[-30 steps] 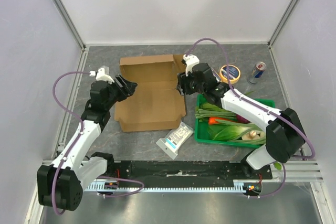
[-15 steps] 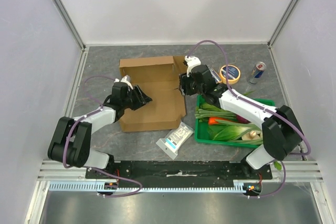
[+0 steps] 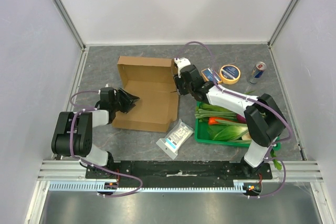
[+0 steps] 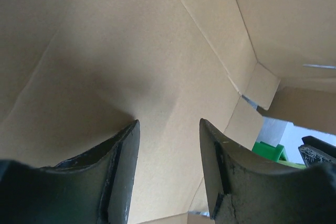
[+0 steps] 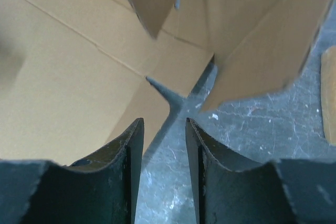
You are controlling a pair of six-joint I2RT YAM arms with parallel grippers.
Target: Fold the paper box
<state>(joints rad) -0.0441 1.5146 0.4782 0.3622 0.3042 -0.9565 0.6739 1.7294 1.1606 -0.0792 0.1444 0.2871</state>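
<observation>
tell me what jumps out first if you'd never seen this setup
The half-folded brown cardboard box in the middle of the top view grabs the eye, with an arm at each side of it. The left gripper is over its left part and the right gripper at its right edge, both with jaws apart. Next comes the green crate of vegetables to the right.

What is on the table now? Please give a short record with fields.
box: brown, open, flaps partly raised
left hand: open, at box's left side
right hand: open, at box's right edge
crate: green, vegetables inside, right of box
packet: near side of box
tape, can: far right
</observation>
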